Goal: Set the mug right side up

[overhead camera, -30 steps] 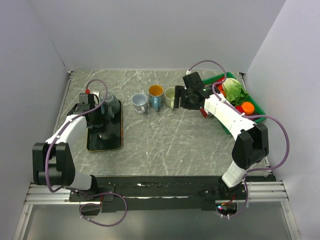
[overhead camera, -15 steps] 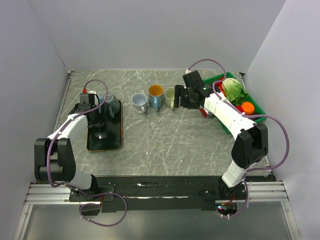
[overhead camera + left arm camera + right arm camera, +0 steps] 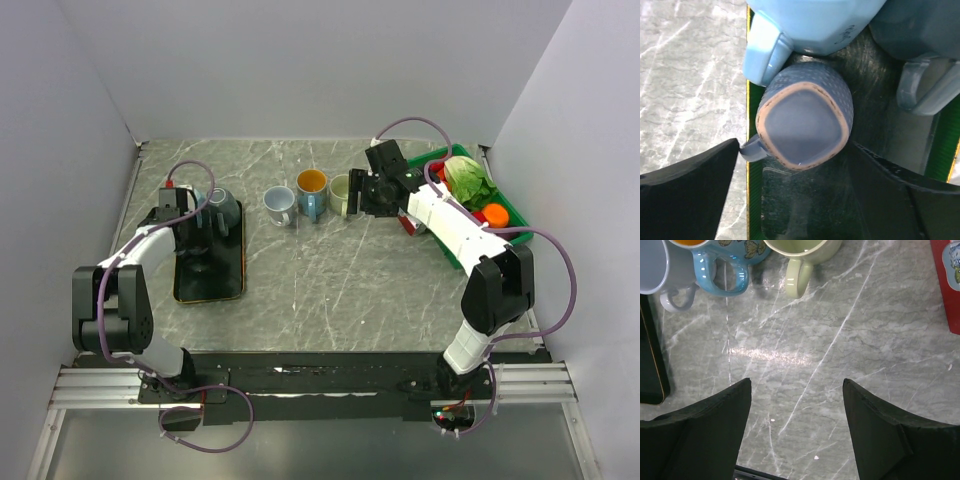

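Nearest the camera on the left wrist, the left gripper (image 3: 794, 145) is spread wide with nothing in it, one black finger on each side of the upturned dark blue mug (image 3: 804, 122). The mug stands mouth down on the black tray (image 3: 805, 210), its tan-ringed foot facing up. How far the fingers have dropped beside the wall cannot be read from this angle. The mug's handle (image 3: 753, 149) sticks out toward the left-hand finger and looks to be touching its tip, which I judge the main hazard. If the jaws close as they stand, that finger may land on the handle instead of the body, and the mug could twist or squirt out sideways. Just beyond it, an inverted light blue mug (image 3: 810, 25) presses against its far side, and a grey-blue mug (image 3: 920, 45) sits close on the right. A tilted lift or an early roll of the wrist could therefore knock either one or drag it across the tray. The glaze looks slick, so a light grip might also let the mug slip partway through the flip. Farther across the marble table (image 3: 850, 340), the right gripper (image 3: 796, 385) hangs wide apart and holds nothing. It is short of three upright mugs: a white one (image 3: 660, 270), a butterfly-printed blue one (image 3: 725, 260) and a pale green one (image 3: 802, 250). Any drift forward there could nudge that row.
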### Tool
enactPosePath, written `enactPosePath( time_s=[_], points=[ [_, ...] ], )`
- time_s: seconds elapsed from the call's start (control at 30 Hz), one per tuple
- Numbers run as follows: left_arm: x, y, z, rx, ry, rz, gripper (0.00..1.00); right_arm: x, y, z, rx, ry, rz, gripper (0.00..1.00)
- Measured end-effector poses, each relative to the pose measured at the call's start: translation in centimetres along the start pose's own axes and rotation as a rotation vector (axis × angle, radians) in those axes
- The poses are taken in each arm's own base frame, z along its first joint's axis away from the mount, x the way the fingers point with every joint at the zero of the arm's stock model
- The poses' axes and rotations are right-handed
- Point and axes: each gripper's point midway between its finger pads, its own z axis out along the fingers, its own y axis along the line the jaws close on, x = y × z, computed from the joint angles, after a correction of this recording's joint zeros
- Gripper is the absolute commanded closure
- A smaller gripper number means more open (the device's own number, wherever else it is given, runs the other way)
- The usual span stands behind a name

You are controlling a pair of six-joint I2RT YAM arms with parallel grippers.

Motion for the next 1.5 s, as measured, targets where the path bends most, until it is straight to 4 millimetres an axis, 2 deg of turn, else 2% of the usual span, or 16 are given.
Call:
enactPosePath(
  time_s=[0.17, 0.37, 0.53, 0.73, 0.97, 1.2, 1.5],
  points=[
    [0.0, -0.7, -0.4, 0.042, -0.005, -0.016, 0.24, 0.1, -0.1, 0.3, -0.004, -0.001, 0.003, 0.2],
    [0.0, -1.8, -1.0, 0.088, -0.013, -0.019, 0.37, 2.0, -0.7, 1.3, -0.001, 0.046, 0.019, 0.21],
    [1.0, -3.2, -1.4, 0.108, -0.003, 0.0, 0.53, 2.7, -0.8, 1.6, -0.007, 0.06, 0.031, 0.21],
    [1.4, -4.2, -1.6, 0.105, 0.003, 0.034, 0.53, 2.8, -0.7, 1.4, -0.018, 0.057, 0.035, 0.22],
    [1.7, -3.8, -1.2, 0.048, 0.01, 0.015, 0.53, 2.9, -0.6, 1.3, -0.027, 0.058, 0.036, 0.23],
    [2.0, -3.4, -0.7, 0.003, 0.024, -0.038, 0.63, 2.9, -0.6, 1.2, -0.028, 0.054, 0.036, 0.23],
    [1.7, -2.9, -0.6, -0.031, 0.007, -0.075, 0.63, 2.9, -0.6, 1.2, -0.028, 0.054, 0.036, 0.23]
  ],
)
